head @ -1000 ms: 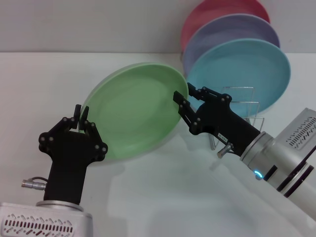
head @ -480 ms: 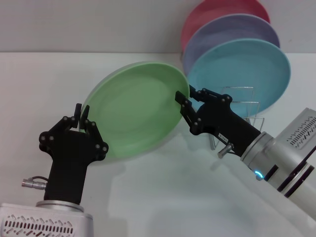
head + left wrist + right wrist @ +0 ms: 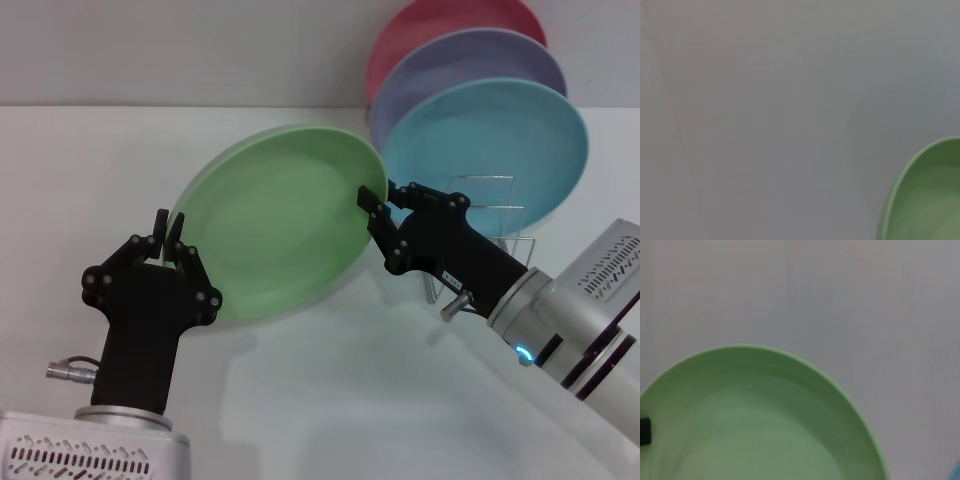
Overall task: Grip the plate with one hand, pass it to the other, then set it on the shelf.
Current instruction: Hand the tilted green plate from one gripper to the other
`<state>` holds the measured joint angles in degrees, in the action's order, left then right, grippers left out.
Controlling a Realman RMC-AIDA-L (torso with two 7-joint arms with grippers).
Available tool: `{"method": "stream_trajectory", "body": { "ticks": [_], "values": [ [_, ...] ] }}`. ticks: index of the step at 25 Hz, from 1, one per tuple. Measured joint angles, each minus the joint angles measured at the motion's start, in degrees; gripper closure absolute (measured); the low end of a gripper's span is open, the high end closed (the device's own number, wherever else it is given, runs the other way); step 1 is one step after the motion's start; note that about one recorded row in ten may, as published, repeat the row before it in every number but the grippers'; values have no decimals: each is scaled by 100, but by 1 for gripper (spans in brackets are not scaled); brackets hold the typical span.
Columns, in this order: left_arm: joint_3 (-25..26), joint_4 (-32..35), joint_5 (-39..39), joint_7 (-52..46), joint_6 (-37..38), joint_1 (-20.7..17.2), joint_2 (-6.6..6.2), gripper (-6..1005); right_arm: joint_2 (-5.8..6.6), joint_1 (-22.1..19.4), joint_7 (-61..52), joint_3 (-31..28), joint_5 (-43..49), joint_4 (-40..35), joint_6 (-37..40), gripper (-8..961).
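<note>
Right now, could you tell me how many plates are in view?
4: the green plate held between the left gripper and right gripper; turquoise plate, lavender plate and pink plate upright in the rack.

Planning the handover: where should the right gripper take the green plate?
On the plate's free rim nearest the rack, opposite the left gripper's hold. The plate is tilted up, so the right gripper can straddle that thin edge from its own side.

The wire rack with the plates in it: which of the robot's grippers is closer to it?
Right. The right gripper, at the green plate's near-rack edge, is just beside the wire rack. The left gripper holds the plate's opposite edge, farther away.
</note>
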<state>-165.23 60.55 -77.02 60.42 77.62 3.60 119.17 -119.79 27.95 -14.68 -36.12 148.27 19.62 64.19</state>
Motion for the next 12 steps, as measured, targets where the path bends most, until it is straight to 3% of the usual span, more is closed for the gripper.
{"method": "stream_trajectory", "body": {
  "ticks": [12],
  "values": [
    [0, 0, 21, -6, -3, -9, 0, 893, 0, 11, 0, 0, 0, -2, -4, 767]
  ]
}}
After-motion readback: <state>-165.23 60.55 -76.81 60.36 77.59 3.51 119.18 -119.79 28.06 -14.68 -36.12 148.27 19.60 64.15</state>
